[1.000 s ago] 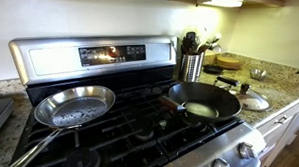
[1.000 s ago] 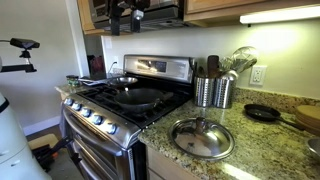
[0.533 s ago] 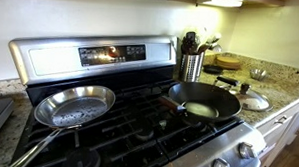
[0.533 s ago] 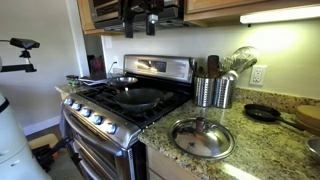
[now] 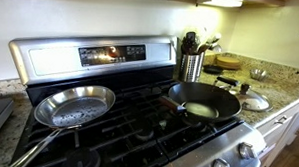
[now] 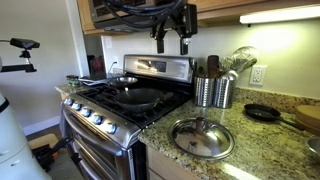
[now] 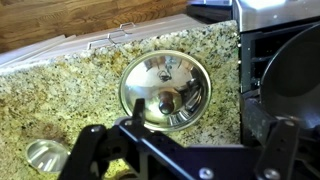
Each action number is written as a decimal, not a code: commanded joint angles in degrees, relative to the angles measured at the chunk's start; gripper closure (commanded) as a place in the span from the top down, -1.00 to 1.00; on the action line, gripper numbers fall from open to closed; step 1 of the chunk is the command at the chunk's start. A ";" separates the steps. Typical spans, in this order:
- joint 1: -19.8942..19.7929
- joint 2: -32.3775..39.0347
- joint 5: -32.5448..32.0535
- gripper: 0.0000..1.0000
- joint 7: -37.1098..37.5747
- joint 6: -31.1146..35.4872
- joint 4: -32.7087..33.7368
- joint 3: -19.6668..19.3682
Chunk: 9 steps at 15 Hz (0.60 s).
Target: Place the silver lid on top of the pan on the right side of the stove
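The silver lid (image 6: 202, 137) lies knob up on the granite counter beside the stove (image 6: 110, 112). It also shows in the wrist view (image 7: 165, 90) and in an exterior view (image 5: 254, 101). The black pan (image 5: 201, 100) sits on the stove's right burner and shows in an exterior view (image 6: 140, 97) and at the wrist view's right edge (image 7: 296, 60). My gripper (image 6: 170, 46) hangs high above the stove's counter-side edge, open and empty. In the wrist view my gripper (image 7: 180, 160) has its jaws spread wide, and the lid lies far below, a little beyond them.
A shiny silver pan (image 5: 74, 104) sits on the left burner. Metal utensil holders (image 6: 212, 91) stand at the back of the counter. A small dark pan (image 6: 262, 112), a tan disc (image 6: 308, 117) and a small metal bowl (image 7: 45, 155) lie on the counter beyond the lid.
My gripper has moved sideways, high up, from over the stove's middle toward the counter side. The lid and both pans have not moved.
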 commanded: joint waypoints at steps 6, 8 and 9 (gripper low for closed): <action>-2.34 13.82 3.84 1.00 -0.63 8.10 3.14 -0.70; -2.71 12.31 3.07 1.00 -0.35 7.01 1.83 0.25; -2.70 12.57 3.05 1.00 -0.34 7.01 1.83 0.38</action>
